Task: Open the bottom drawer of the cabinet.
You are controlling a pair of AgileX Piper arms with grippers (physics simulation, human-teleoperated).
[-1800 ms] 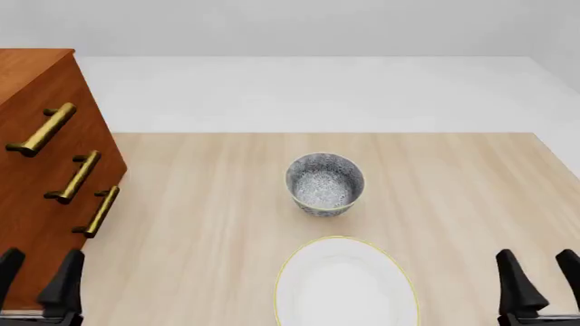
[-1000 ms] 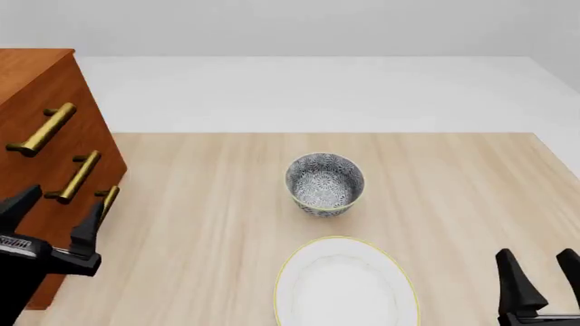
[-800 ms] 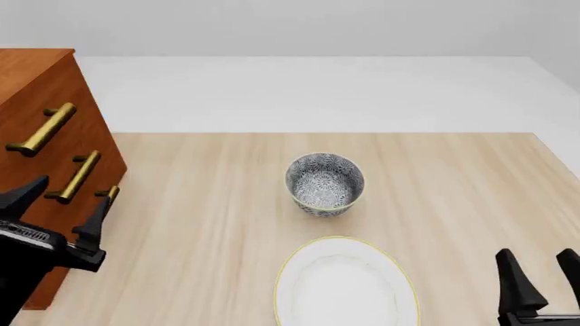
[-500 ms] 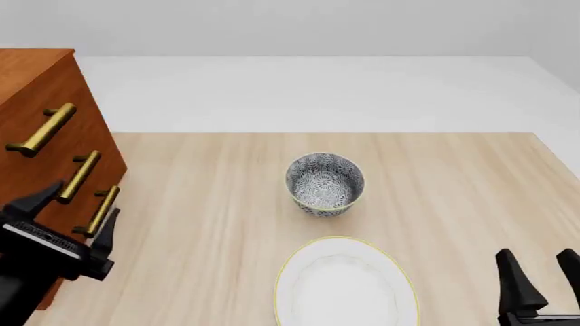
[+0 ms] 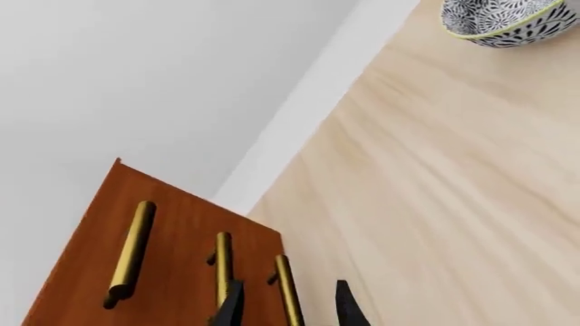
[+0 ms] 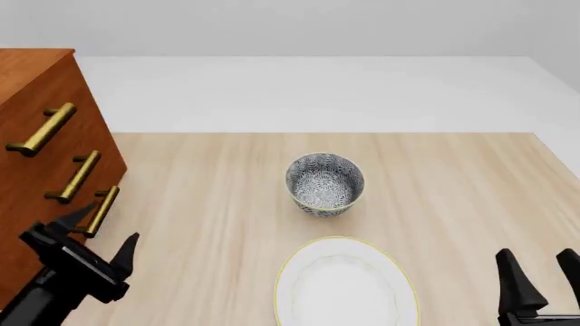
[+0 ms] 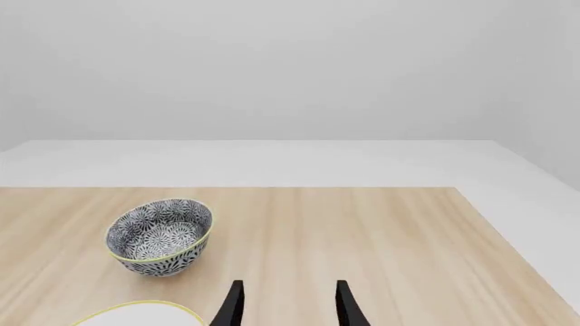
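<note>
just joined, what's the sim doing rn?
The left gripper is open and lined up at the brass handle of the bottom drawer on the cabinet; in the left wrist view its fingers straddle the bar, but nothing is clamped yet. All three drawers look shut. The right gripper sits open at the table's near right, away from the patterned bowl and the white plate.

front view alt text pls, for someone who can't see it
The open left gripper sits beside the bottom drawer handle of the cabinet. A patterned bowl and white plate sit mid-table.
</note>
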